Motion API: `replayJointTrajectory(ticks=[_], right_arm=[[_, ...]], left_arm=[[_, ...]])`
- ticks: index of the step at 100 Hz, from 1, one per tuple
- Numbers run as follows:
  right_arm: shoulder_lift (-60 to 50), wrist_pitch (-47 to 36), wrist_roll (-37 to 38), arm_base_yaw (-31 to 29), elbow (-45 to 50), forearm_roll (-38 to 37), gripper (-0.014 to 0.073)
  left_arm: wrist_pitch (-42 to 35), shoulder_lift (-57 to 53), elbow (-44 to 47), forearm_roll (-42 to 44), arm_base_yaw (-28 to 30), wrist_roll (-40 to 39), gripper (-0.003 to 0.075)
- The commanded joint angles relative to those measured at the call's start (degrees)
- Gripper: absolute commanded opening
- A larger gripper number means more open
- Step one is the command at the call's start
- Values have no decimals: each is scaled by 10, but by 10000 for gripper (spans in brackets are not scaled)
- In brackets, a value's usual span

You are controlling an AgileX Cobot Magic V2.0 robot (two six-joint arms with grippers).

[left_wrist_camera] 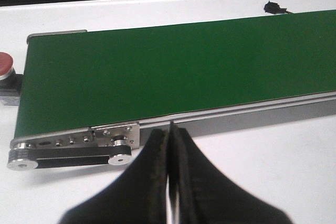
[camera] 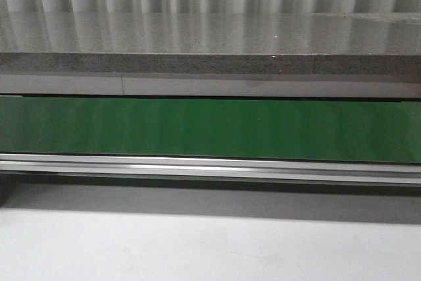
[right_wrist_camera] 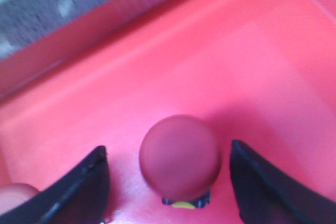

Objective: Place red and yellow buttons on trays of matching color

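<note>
Progress looks partial. In the right wrist view a red button (right_wrist_camera: 180, 156) sits on the floor of the red tray (right_wrist_camera: 220, 61), between the spread fingers of the right gripper (right_wrist_camera: 170, 182). The jaws stand wide apart with clear gaps on both sides of the button, so the gripper is released and nothing is held. I judge this button as delivered to its matching tray. A second rounded reddish shape (right_wrist_camera: 16, 198) peeks in at about 8 o'clock of the button, cut by the picture's edge; it may be another red button already in the tray, but too little shows to be sure.

The left gripper (left_wrist_camera: 169, 145) hangs over the white worktop (left_wrist_camera: 262, 171) just beside the near rail of the green conveyor belt (left_wrist_camera: 173, 72). Its fingers are pressed together with nothing between them, so it is clenched and empty. At roughly 9 o'clock of the belt, beyond its end, a red domed knob (left_wrist_camera: 5, 65) on a dark housing is partly visible; it seems to belong to the conveyor, though I cannot tell for certain.

The front view shows only the belt (camera: 210, 129), with no button riding on it. No yellow button and no yellow tray appear anywhere, so the yellow half of the task cannot be judged and may remain to be done.
</note>
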Motion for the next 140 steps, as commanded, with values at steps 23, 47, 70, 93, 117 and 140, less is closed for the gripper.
replayJointTrajectory(ticks=[23,47,70,93,117,140], right_arm=[[-126,46,0,0,-19,6,454],[-221,113,-1,20,0,4,-17],[-333,122,-5,68,77,3,-66],[-449,130,-20,150,152,2,-66],[-557,134,-26,256,220,-30,-65],[-672,130,-26,316,278,-51,-65]], left_arm=[[-40,2,-16,-1,-3,-4,-20],[-40,2,-16,-1,-3,-4,-20],[-40,2,-16,-1,-3,-4,-20],[-40,2,-16,-1,-3,-4,-20],[-40,2,-16,-1,-3,-4,-20],[-40,2,-16,-1,-3,-4,-20]])
